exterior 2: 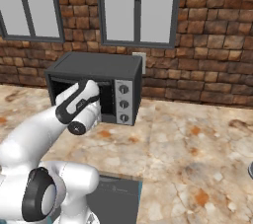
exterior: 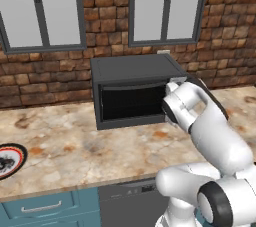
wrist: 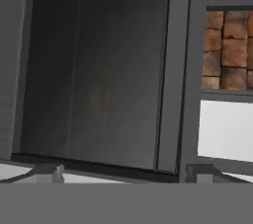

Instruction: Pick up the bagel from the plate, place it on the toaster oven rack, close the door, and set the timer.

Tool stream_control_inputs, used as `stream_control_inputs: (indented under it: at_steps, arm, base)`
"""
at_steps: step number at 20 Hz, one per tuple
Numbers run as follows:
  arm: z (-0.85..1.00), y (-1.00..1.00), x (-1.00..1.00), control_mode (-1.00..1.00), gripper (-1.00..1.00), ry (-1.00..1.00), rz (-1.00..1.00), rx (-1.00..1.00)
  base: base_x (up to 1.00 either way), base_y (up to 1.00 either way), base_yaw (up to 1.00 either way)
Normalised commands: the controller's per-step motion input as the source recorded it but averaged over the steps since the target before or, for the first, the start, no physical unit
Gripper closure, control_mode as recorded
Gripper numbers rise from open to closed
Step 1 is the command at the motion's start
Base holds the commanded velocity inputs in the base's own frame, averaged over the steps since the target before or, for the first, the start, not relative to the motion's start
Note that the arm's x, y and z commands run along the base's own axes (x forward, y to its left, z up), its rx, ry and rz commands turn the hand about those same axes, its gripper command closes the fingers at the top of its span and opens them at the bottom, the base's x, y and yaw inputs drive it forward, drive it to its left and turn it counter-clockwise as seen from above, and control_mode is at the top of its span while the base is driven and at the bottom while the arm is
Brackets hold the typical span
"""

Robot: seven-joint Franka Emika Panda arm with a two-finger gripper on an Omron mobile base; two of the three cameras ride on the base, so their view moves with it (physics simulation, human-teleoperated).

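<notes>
My gripper (wrist: 126, 172) is released. In the hand view its two fingertips (wrist: 49, 171) stand wide apart at the bottom with nothing between them. They face the door (wrist: 99, 70) at close range, and I cannot tell whether they touch it.

The door (exterior: 132, 103) looks shut, upright and flush with the front of the toaster oven (exterior: 130, 66). By my reckoning, the timer is what remains. The hand hangs in front of the right part of the door, just left of the three knobs (exterior 2: 123, 103) stacked on the right-hand panel.

To do this well, I would draw back a little from the glass so as not to bump it. I would then slide right to the panel and square the fingers on either side of one knob before closing. After that I would turn gently, so the oven does not shift on the counter (exterior: 75, 146). Which knob is the timer I cannot read from here.

The plate (exterior: 10, 158) sits far to the left at the near edge of the counter, cut by the frame, and its visible part shows only the red ring and dark pattern. A faint golden-brown blur behind the dark glass may be the bagel (wrist: 99, 95), which I judge to be inside on the rack. Its ring shape and toasted top are too dim to make out.
</notes>
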Motion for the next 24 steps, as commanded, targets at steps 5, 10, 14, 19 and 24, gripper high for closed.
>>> stream_control_inputs:
  at_steps: [5, 10, 14, 19, 24]
  arm:
    - [0.42, -0.87, -0.6, -1.0, -1.0, 0.32, -0.21, 0.05]
    - [0.27, -0.68, -0.18, -1.0, -1.0, 0.19, -0.17, -0.11]
    - [0.38, -0.6, 0.0, -1.0, -1.0, 0.17, -0.15, -0.23]
    - [0.47, -0.54, 0.0, -1.0, -1.0, 0.26, -0.11, -0.33]
    - [0.48, -0.45, 0.0, -1.0, -1.0, 0.31, -0.06, -0.51]
  base:
    - [0.0, 0.0, 0.0]
    - [0.0, 0.0, 0.0]
    - [0.0, 0.0, 0.0]
    - [0.0, 0.0, 0.0]
    - [0.0, 0.0, 0.0]
